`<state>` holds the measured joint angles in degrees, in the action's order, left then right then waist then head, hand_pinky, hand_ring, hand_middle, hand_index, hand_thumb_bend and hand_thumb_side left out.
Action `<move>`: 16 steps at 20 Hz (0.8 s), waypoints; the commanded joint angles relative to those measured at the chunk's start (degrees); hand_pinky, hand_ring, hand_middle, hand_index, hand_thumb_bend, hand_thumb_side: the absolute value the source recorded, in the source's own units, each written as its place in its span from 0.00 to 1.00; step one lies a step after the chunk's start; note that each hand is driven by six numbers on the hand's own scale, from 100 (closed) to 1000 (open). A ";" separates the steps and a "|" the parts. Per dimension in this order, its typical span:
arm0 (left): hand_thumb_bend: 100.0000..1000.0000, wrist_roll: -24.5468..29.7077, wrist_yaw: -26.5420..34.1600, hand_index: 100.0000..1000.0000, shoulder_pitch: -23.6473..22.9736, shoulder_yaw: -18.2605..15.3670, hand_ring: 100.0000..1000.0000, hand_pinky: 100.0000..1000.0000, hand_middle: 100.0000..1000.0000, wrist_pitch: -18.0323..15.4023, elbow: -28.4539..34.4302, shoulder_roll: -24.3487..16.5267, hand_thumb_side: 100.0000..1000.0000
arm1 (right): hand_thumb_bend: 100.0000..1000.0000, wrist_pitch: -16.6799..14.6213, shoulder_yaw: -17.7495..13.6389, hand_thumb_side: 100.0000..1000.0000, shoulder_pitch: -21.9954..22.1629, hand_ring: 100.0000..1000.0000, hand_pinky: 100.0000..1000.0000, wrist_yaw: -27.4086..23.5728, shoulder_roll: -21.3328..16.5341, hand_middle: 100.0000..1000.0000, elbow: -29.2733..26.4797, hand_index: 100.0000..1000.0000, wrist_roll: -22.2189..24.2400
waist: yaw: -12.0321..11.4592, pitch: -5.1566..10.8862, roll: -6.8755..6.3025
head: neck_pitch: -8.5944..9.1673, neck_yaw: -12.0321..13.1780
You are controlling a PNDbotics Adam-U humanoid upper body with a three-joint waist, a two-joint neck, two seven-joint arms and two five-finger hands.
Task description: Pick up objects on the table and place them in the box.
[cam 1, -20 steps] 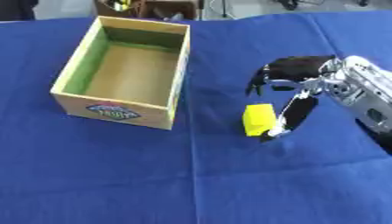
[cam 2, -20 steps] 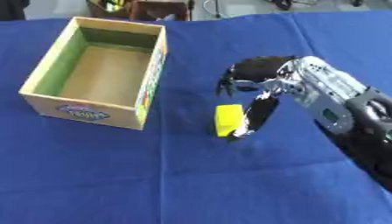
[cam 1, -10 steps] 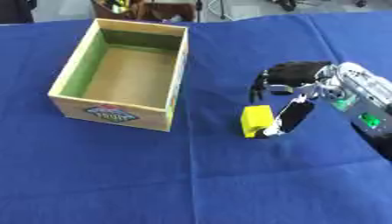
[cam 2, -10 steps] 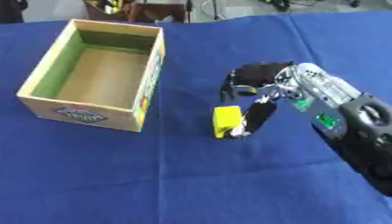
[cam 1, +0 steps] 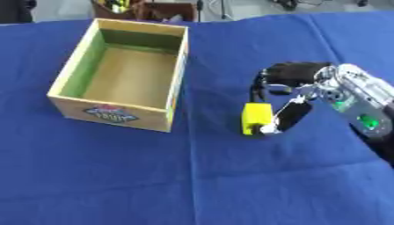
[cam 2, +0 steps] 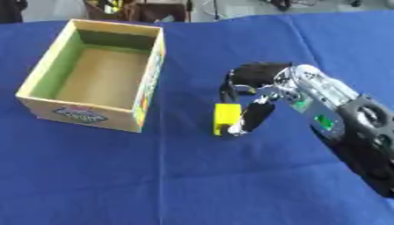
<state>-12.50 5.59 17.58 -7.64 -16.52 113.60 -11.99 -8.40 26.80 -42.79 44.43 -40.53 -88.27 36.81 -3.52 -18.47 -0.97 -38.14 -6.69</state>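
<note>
A small yellow block stands on the blue cloth to the right of the open cardboard box. My right hand reaches in from the right and hangs over the block, its fingers curled down on the block's far side and its thumb against the near right side, pinching it. The box's brown floor shows nothing lying on it. My left hand shows in neither view.
The blue cloth covers the whole table and has a crease running down its middle. Dark furniture and clutter stand beyond the far edge. The box has a printed label on its front wall.
The hand has closed in on the yellow block, its thumb now against the block's side. The block is still in the same place. The box has not moved.
</note>
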 commanded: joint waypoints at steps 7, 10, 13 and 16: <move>0.07 0.33 0.54 0.73 0.59 0.31 0.55 0.43 0.62 -0.08 0.99 -0.47 1.00 | 0.21 -0.38 -1.05 0.45 -0.51 0.76 0.68 0.12 -0.55 0.43 0.90 0.63 0.96 | -0.16 1.08 -0.11 | 0.69 -0.28; 0.07 0.38 0.65 0.73 0.60 0.33 0.55 0.43 0.62 -0.05 0.99 -0.49 1.00 | 0.11 -0.09 -1.43 0.49 -0.57 0.75 0.67 -0.70 -0.53 0.41 0.70 0.60 0.54 | -0.15 1.16 -0.16 | 0.73 -0.28; 0.07 0.44 0.73 0.73 0.63 0.36 0.55 0.43 0.62 -0.02 0.99 -0.52 1.00 | 0.04 0.33 -1.79 0.50 -0.66 0.73 0.65 -1.61 -0.84 0.38 -0.14 0.57 -0.40 | -0.07 1.19 -0.16 | 0.82 -0.33; 0.07 0.50 0.77 0.72 0.64 0.38 0.55 0.43 0.62 -0.02 0.99 -0.55 1.00 | 0.00 0.76 -2.11 0.50 -0.56 0.72 0.64 -2.35 -1.48 0.35 -1.49 0.53 -1.66 | 0.01 1.19 -0.18 | 0.86 -0.38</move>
<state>-12.24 6.12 17.65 -7.32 -16.53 113.60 -11.99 -7.81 25.71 -42.62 42.79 -40.17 -88.26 35.78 -3.54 -18.46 -1.13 -37.93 -6.95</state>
